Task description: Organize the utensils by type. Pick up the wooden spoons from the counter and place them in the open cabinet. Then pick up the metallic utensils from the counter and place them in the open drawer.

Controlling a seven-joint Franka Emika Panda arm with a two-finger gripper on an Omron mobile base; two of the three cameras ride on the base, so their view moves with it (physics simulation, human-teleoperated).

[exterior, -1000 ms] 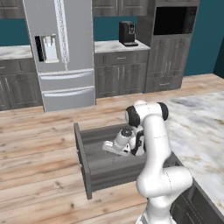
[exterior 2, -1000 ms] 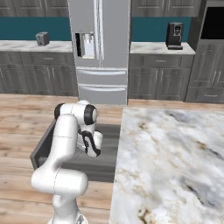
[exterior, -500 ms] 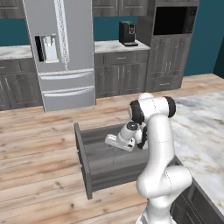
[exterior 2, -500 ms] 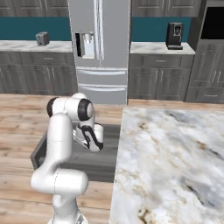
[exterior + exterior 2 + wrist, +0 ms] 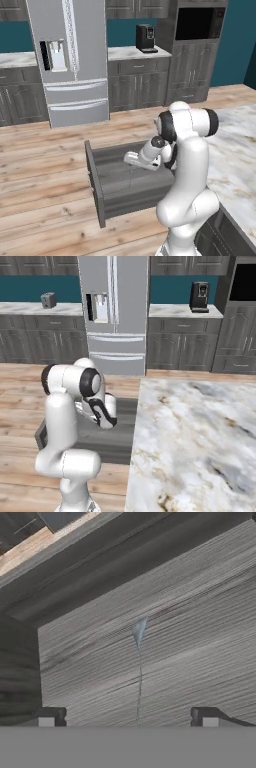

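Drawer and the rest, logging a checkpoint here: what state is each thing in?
Drawer: pulled open.
Metal utensil: lying flat in the drawer, free of the fingertips.
Tool: open, fingertips wide apart, above the drawer floor.
Fridge: doors shut.

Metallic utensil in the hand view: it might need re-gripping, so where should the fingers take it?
Probably take the metallic utensil by its thin straight shaft, below the broader tip. Come as the gripper now points, open fingers straddling the shaft, closing across its narrow width.
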